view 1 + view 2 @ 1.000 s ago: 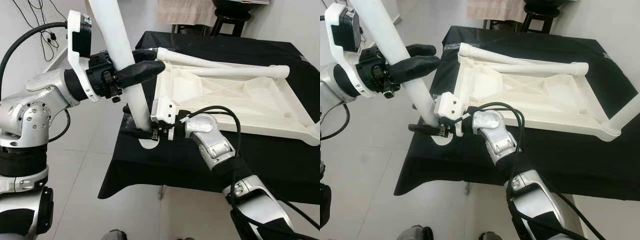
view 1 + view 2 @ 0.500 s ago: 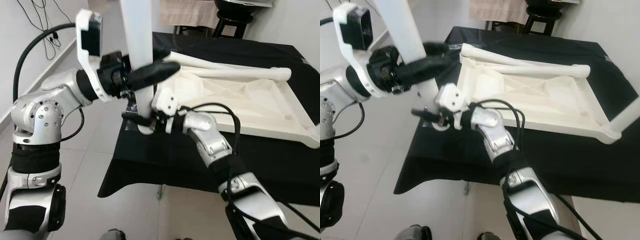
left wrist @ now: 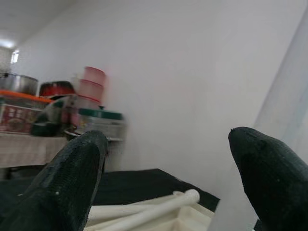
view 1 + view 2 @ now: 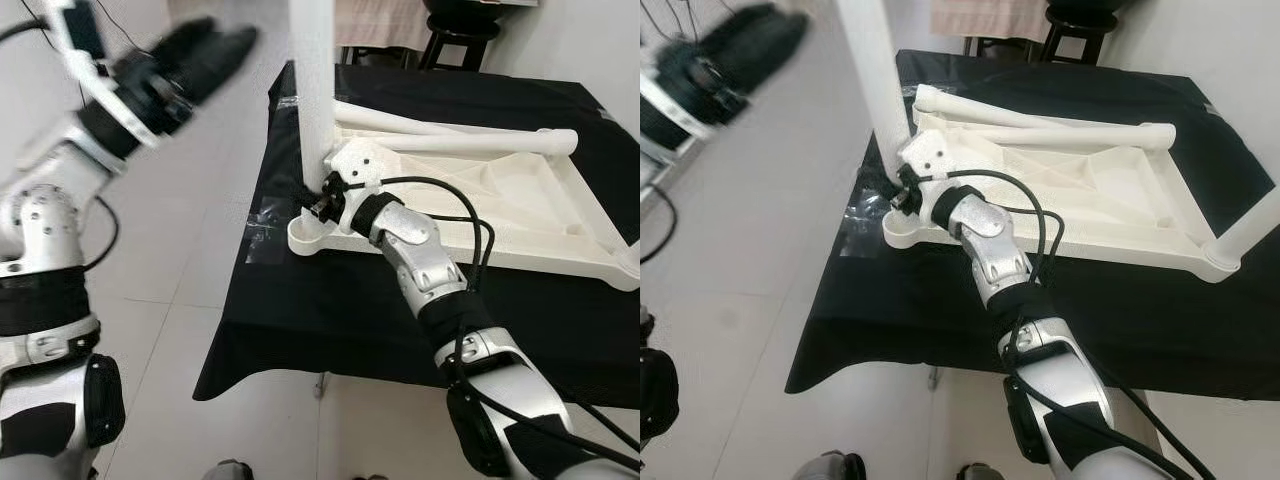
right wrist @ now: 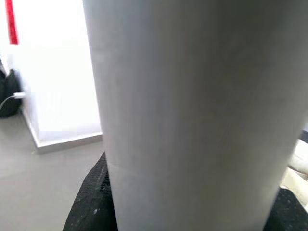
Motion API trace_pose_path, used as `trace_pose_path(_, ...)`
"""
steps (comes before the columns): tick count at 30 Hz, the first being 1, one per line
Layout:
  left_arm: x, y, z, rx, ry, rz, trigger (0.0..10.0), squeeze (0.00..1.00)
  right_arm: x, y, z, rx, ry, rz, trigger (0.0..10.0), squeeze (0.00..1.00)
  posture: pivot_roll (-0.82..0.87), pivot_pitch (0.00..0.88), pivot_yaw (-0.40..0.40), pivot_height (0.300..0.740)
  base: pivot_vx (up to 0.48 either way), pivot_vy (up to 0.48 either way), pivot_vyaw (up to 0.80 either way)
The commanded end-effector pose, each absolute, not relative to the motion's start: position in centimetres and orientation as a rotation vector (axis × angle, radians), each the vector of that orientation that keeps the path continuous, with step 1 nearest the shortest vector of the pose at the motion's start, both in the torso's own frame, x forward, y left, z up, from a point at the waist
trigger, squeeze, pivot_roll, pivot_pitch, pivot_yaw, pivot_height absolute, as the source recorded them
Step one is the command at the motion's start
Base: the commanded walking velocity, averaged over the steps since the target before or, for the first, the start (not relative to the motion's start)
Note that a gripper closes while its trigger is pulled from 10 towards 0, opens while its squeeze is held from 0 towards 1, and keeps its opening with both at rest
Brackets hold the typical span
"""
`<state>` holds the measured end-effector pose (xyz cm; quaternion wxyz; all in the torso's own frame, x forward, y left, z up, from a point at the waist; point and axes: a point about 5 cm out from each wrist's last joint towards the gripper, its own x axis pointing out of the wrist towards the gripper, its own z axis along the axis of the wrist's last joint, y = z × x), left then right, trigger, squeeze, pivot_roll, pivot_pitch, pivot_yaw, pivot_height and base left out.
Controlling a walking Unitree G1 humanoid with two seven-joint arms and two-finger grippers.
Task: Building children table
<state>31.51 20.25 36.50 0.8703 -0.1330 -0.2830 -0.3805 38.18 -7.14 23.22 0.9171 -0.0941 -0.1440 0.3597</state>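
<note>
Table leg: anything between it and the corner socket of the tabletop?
Nothing visible. The table leg stands upright at the corner socket of the upside-down tabletop, right gripper clamped at its base. Left gripper is open, off to the side.

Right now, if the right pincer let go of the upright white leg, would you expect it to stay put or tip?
Probably tip: the white leg is tall and slender over a small corner socket. It looks stiff. The right pincer grips only its base, and the left pincer is open, away from it.
</note>
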Motion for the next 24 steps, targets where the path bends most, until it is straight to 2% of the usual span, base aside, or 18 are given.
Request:
trace_pose_path(1, 30.8, 20.9, 37.8, -0.258, -0.652, -0.77, 10.0, 1.0, 38.5, -6.9, 23.9, -0.168, -0.313, 0.708, 0.0, 0.0, 0.05, 0.145, -0.067, 0.74, 0.0, 0.0, 0.0)
trace_pose_path(6, 30.2, 21.2, 38.2, -0.246, -0.674, -0.778, 10.0, 1.0, 38.7, -7.0, 24.1, -0.148, -0.315, 0.674, 0.0, 0.0, 0.04, 0.16, -0.067, 0.74, 0.0, 0.0, 0.0)
trace_pose_path(9, 28.5, 22.3, 38.6, -0.238, -0.709, -0.78, 10.0, 1.0, 39.3, -7.8, 25.0, -0.056, -0.326, 0.574, 0.0, 0.0, 0.04, 0.186, -0.064, 0.74, 0.0, 0.0, 0.0)
trace_pose_path(13, 27.8, 22.8, 38.0, -0.259, -0.693, -0.774, 10.0, 1.0, 39.6, -8.4, 25.3, -0.016, -0.327, 0.523, 0.0, 0.0, 0.05, 0.215, -0.07, 0.74, 0.0, 0.0, 0.0)
trace_pose_path(14, 27.7, 22.8, 37.3, -0.272, -0.673, -0.763, 10.0, 1.0, 39.7, -8.5, 25.4, -0.012, -0.326, 0.514, 1.4, 0.0, 0.06, 0.218, -0.07, 0.74, 0.0, 0.0, 0.0)
trace_pose_path(15, 27.8, 22.3, 36.1, -0.301, -0.629, -0.751, 10.0, 1.0, 39.7, -8.5, 25.5, -0.006, -0.331, 0.511, 10.0, 0.0, 0.07, 0.227, -0.071, 0.74, 0.0, 0.0, 0.0)
trace_pose_path(16, 27.8, 22.3, 36.1, -0.301, -0.629, -0.751, 10.0, 1.0, 39.7, -8.5, 25.5, -0.006, -0.331, 0.511, 10.0, 0.0, 0.07, 0.227, -0.071, 0.74, 0.0, 0.0, 0.0)
trace_pose_path(19, 27.6, 19.1, 31.8, -0.314, -0.465, -0.763, 10.0, 1.0, 39.8, -8.3, 25.8, 0.015, -0.338, 0.503, 10.0, 0.0, 0.1, 0.25, -0.091, 0.74, 0.0, 0.0, 0.0)
trace_pose_path(21, 27.2, 18.1, 29.9, -0.322, -0.399, -0.755, 10.0, 1.0, 39.8, -8.1, 25.8, 0.019, -0.336, 0.502, 10.0, 0.0, 0.11, 0.257, -0.1, 0.74, 0.0, 0.0, 0.0)
trace_pose_path(22, 27.1, 17.9, 29.1, -0.325, -0.366, -0.74, 10.0, 0.67, 39.9, -7.9, 25.8, 0.025, -0.333, 0.503, 10.0, 0.0, 0.11, 0.257, -0.1, 0.74, 0.0, 0.0, 0.0)
trace_pose_path(23, 26.8, 17.7, 28.2, -0.324, -0.333, -0.726, 10.0, 0.15, 39.9, -7.7, 25.8, 0.035, -0.332, 0.511, 10.0, 0.0, 0.12, 0.262, -0.104, 0.74, 0.0, 0.0, 0.0)
trace_pose_path(24, 26.6, 17.5, 27.4, -0.331, -0.303, -0.711, 10.0, 0.0, 39.9, -7.4, 25.9, 0.044, -0.332, 0.524, 10.0, 0.0, 0.12, 0.262, -0.104, 0.74, 0.0, 0.0, 0.0)
